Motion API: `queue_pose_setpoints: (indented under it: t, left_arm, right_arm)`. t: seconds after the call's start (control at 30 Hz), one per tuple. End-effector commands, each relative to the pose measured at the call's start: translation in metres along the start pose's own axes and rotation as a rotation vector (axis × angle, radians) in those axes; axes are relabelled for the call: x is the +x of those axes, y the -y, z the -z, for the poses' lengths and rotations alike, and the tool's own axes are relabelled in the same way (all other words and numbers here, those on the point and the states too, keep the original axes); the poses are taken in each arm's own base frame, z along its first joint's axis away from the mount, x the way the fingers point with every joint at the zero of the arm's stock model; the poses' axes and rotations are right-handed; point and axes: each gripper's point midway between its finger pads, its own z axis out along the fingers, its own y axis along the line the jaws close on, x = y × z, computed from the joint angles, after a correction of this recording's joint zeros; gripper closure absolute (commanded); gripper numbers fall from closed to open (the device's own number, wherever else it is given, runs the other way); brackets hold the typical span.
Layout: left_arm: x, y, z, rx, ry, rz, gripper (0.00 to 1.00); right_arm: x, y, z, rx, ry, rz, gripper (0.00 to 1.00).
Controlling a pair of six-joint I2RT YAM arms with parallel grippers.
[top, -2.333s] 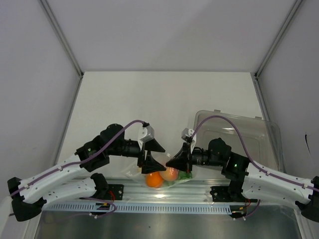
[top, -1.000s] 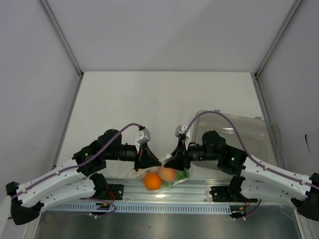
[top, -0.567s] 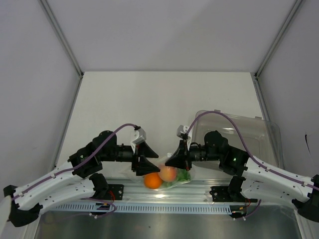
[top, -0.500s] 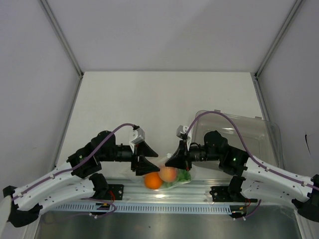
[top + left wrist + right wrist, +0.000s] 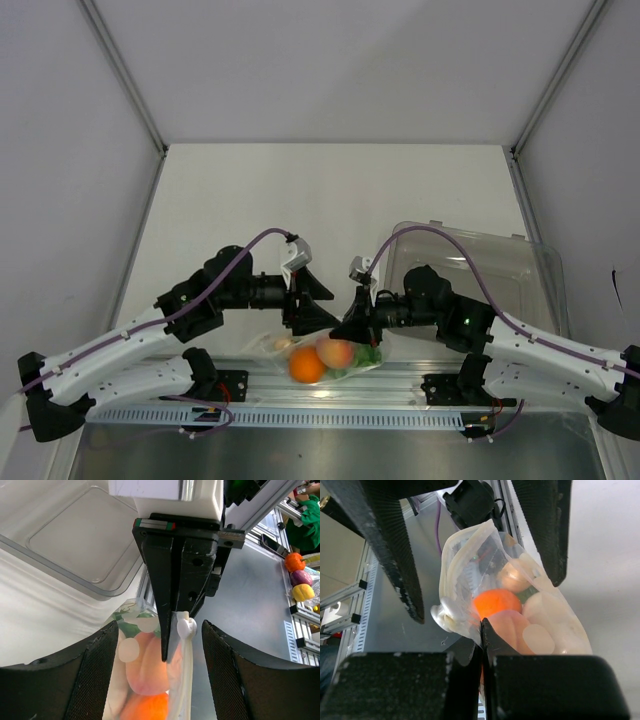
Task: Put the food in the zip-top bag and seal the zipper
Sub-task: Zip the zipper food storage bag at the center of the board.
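Zip-top bag (image 5: 461,565) clear; orange (image 5: 495,602) bright orange; round fruit (image 5: 150,660) peach-pink; lettuce (image 5: 371,353) green; cables (image 5: 440,238) purple.

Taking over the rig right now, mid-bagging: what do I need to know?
Left gripper: open, fingers either side of the zip-top bag, not gripping.
Right gripper: shut on the bag's edge.
Things: orange, reddish fruit, lettuce and pale egg piece are inside the bag, between the grippers. Clear tray sits to the right, with nothing visible inside.
Done: food bagged.
Left: seal the zipper; how much is closed cannot be told.
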Motion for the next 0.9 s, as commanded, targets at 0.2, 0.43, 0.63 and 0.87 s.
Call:
queue_pose_setpoints:
  t: [0.2, 0.43, 0.63, 0.87]
  left_arm:
    - [-0.028, 0.01, 0.001, 0.019, 0.075, -0.027, 0.34]
    - [-0.024, 0.011, -0.001, 0.018, 0.064, -0.038, 0.35]
    - [-0.021, 0.007, -0.005, -0.01, 0.056, -0.046, 0.34]
    - [-0.013, 0.001, -0.006, -0.039, 0.026, -0.036, 0.6]
  right_arm:
    - [-0.028, 0.0, 0.0, 0.044, 0.076, 0.01, 1.0]
    - [-0.036, -0.003, -0.002, 0.04, 0.091, -0.021, 1.0]
    - [-0.034, -0.005, -0.004, 0.029, 0.079, -0.042, 1.0]
    - [-0.042, -0.009, -0.001, 0.019, 0.12, -0.026, 1.0]
